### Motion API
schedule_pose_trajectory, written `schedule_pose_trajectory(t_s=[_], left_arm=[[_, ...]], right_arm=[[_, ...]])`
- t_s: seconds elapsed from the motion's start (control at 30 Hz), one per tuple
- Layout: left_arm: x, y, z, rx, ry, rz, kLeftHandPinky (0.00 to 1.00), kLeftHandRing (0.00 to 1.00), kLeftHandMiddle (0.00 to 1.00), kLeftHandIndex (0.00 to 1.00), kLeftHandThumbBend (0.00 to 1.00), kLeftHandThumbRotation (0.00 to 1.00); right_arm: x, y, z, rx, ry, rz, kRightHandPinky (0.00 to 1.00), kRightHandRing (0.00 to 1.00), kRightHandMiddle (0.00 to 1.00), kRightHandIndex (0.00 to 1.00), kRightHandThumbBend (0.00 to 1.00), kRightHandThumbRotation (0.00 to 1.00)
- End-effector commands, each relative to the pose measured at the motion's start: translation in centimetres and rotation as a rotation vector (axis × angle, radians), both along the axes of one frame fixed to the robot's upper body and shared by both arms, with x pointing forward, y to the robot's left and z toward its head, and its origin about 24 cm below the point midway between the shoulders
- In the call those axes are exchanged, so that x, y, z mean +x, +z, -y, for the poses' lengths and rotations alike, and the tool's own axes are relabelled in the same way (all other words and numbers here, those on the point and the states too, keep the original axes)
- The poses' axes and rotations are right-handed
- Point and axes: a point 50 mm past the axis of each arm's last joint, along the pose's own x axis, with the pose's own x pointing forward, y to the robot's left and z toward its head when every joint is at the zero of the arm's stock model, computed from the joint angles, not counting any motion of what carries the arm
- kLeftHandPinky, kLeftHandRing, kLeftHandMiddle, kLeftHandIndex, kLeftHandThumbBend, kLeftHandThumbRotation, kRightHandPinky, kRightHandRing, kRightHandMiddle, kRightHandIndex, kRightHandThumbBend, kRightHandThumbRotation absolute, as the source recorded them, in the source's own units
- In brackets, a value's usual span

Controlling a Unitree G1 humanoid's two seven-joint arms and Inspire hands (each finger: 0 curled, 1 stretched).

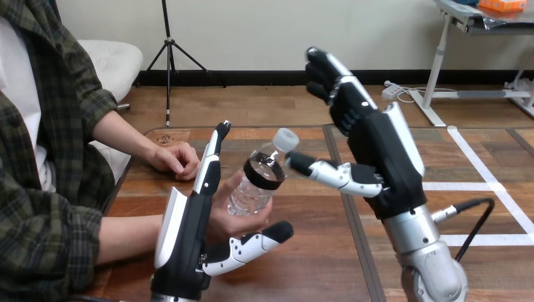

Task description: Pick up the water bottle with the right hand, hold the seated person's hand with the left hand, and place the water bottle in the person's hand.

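The left robot hand (187, 228) is showing a black body with a white shell and black-tipped white thumb; the right robot hand (386, 157) is matching it, topping a silver forearm (423, 255).

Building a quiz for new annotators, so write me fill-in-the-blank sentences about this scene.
1. A clear water ____ lies in the person's nearer hand.
2. The right robot hand is ____, with its fingers straight.
3. The person's farther hand rests on the ____.
Missing words: bottle; open; table.
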Motion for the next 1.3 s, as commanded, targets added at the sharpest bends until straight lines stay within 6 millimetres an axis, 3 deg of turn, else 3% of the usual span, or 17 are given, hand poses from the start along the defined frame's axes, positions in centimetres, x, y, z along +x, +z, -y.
schedule_pose_trajectory(t_s=[0.0,0.5,0.67,1.27], left_arm=[[1.2,1.0,0.3,-0.061,-0.003,0.071,0.98,0.98,0.98,1.0,0.85,0.75],[0.7,0.6,1.5,-0.14,0.0,0.085,0.95,0.94,0.95,1.0,0.8,0.85],[0.3,0.4,1.8,-0.17,-0.001,0.077,0.96,0.94,0.95,1.0,0.72,0.88],[-0.7,0.1,2.7,-0.217,0.009,0.071,0.98,0.93,0.94,1.0,0.61,0.99]], right_arm=[[-0.2,1.0,0.1,0.087,-0.044,0.063,0.9,0.93,0.93,0.9,0.73,0.38],[-1.0,0.1,0.2,0.134,-0.102,0.048,0.87,0.92,0.93,0.87,0.65,0.47],[-1.3,-0.2,0.2,0.142,-0.119,0.04,0.85,0.91,0.92,0.86,0.62,0.49],[-2.2,-1.6,0.3,0.161,-0.151,-0.014,0.79,0.88,0.89,0.83,0.56,0.51]])
